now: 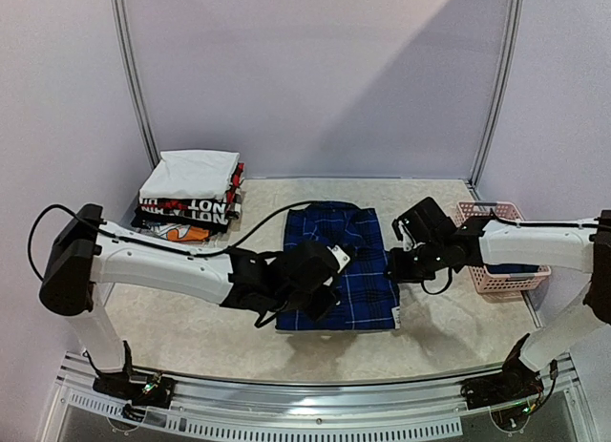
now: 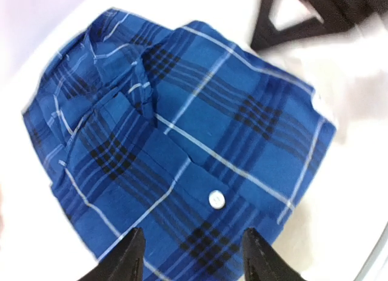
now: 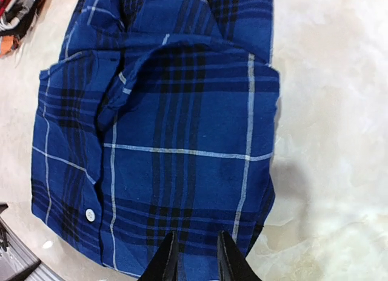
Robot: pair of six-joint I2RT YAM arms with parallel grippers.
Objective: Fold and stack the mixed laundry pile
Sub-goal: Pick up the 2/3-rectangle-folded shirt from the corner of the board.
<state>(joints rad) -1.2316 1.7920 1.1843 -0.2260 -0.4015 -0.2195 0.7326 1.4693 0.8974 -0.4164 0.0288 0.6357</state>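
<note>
The dark-blue plaid shirt [image 1: 351, 270] lies folded into a flat rectangle in the middle of the table, collar toward the back wall. My left gripper [image 1: 323, 287] hangs over its left part. In the left wrist view the left gripper [image 2: 194, 260] is open, and the plaid shirt [image 2: 182, 153] with a white button shows between the spread fingers, with nothing held. My right gripper [image 1: 394, 266] is at the shirt's right edge. In the right wrist view the right gripper [image 3: 195, 263] hovers over the plaid shirt [image 3: 176, 129] near its corner, its fingers a narrow gap apart and gripping nothing.
A stack of folded white and black red-lettered garments [image 1: 191, 199] stands at the back left. A pink lattice basket [image 1: 496, 213] stands at the right behind the right arm, with dark cloth [image 1: 516, 267] inside. Pale walls close the back and sides.
</note>
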